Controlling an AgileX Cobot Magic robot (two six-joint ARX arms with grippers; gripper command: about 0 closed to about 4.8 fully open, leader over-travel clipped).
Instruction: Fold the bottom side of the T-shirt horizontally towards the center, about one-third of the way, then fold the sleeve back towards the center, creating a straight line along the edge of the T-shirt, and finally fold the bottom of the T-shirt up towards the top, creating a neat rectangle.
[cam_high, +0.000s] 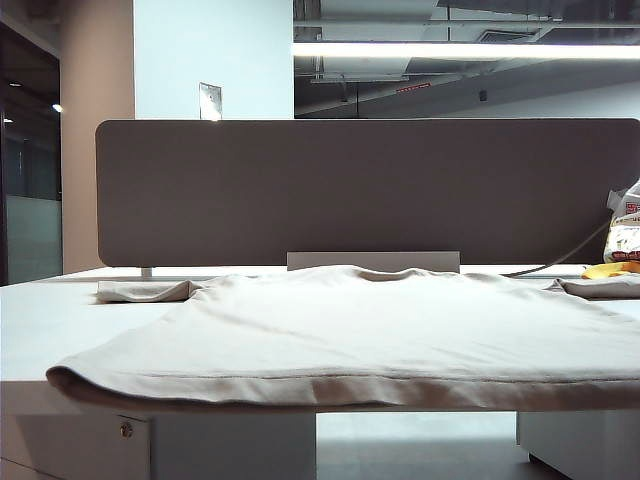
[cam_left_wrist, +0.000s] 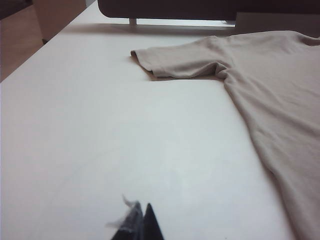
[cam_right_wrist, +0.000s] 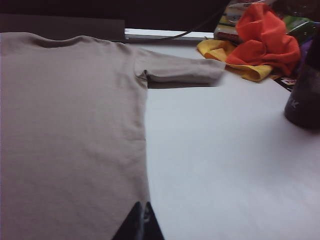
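Since the T-shirt (cam_high: 350, 320) is soft, limp cotton spread flat across most of the table (cam_left_wrist: 100, 140), hem (cam_high: 330, 378) draped over the near edge and neckline toward the far edge, it should slump unless pinched at hem corners or side seams. The left gripper (cam_left_wrist: 138, 226) hangs pressed closed and empty over bare tabletop well short of the left sleeve (cam_left_wrist: 175, 62). The right gripper (cam_right_wrist: 139, 224), likewise closed and empty, hovers at the shirt's right side edge.
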